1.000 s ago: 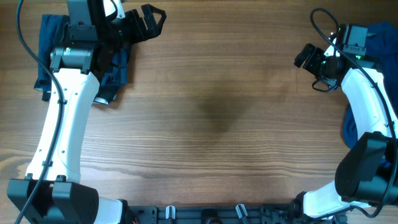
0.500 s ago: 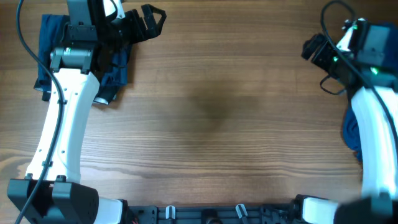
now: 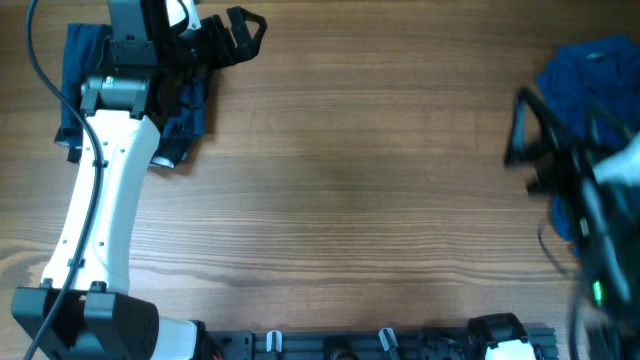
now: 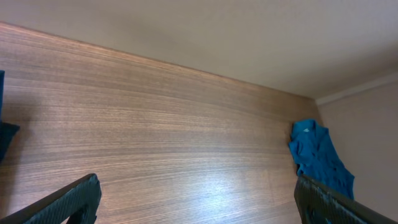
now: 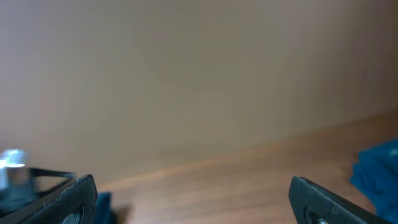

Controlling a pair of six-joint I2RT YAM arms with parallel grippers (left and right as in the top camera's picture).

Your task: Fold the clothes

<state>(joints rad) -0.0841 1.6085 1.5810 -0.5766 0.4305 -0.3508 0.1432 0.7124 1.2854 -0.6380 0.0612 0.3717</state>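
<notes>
Left claw (image 3: 238, 32): jaws spread wide, nothing between them. It hangs over bare wood at the far left corner of the table (image 3: 350, 200). Its arm crosses a dark blue garment (image 3: 75, 60) folded flat in that corner, and cloth shows on both sides of the arm. Cannot tell whether the arm touches it.

Right claw (image 5: 193, 200): jaws also spread and empty. Its own camera sees mostly wall and a strip of table, so it looks raised and aimed outward, not down at cloth. The overhead view shows this arm only as a blur at the right edge.

Second blue garment (image 3: 590, 70): a crumpled heap in the far right corner, near the right arm, not gripped.

The middle of the table is bare, probably kept as the folding space with the garments parked at the corners.

Judgement: the left piece looks folded and lies flat, the right one is crumpled. Next, a claw must drop onto the heap and pull it to the centre. Risk: a pinch into crumpled cloth may catch several layers.
</notes>
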